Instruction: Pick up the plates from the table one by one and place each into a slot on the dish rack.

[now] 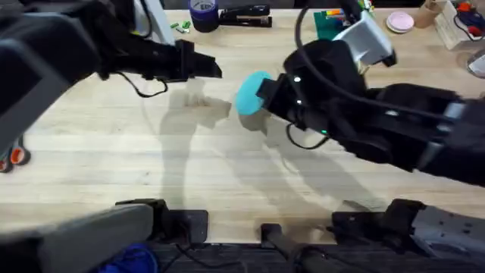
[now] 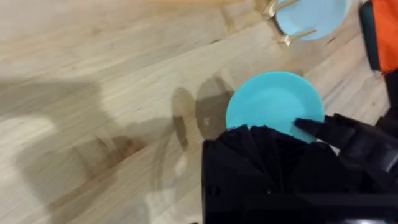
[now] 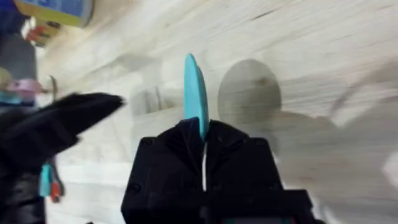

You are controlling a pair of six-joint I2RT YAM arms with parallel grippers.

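Right gripper [image 3: 202, 134] clamped on turquoise plate [image 3: 195, 93], held edge-on above table [image 1: 151, 159]; overhead shows plate [image 1: 250, 92] airborne mid-table, left gripper [image 1: 204, 67] just beyond, finger gap not readable; left wrist view adds pale blue plate [image 2: 311, 15] standing among dish rack [image 2: 283, 37] pegs farther off.

turquoise plate [image 1: 248, 94], black right gripper [image 3: 203, 134], pale wood-grain table [image 1: 189, 167]

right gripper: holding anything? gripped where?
Yes. The right gripper pinches the turquoise plate by its rim, plate on edge above the table.
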